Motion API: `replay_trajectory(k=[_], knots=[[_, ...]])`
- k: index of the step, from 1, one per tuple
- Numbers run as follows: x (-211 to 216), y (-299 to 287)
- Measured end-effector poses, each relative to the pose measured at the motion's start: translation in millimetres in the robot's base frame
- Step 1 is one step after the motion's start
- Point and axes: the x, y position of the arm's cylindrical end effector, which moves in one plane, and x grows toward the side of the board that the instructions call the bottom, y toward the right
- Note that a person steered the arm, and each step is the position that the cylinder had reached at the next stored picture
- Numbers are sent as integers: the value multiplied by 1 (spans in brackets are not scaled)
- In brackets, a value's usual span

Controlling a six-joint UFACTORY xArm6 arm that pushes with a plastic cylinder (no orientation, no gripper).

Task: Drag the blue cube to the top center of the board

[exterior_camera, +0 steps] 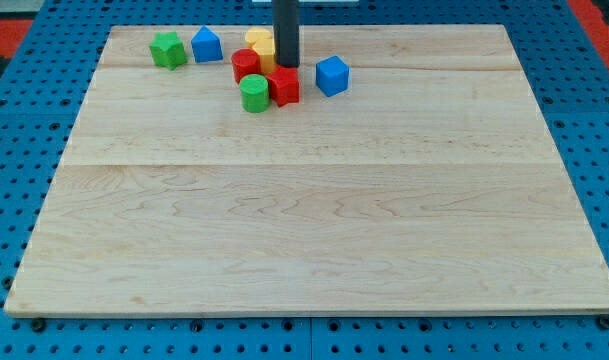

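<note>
The blue cube [331, 75] sits near the board's top, a little right of centre. My tip [286, 66] is just left of it, with a small gap between them, standing among a cluster of blocks. The cluster holds a red block [284, 87] below my tip, a red cylinder [246, 65], a green cylinder [254, 93] and yellow blocks [261, 45] partly hidden behind the rod.
A green star-shaped block [168, 49] and a blue house-shaped block [206, 45] lie at the top left. The wooden board [314, 200] lies on a blue pegboard surface [14, 150].
</note>
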Motion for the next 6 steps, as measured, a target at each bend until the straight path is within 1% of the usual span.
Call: replay_trajectory(k=[1,2,3,4,5,6], knots=[[-20,60],[-51,177],[12,168],[64,119],[57,81],[24,55]])
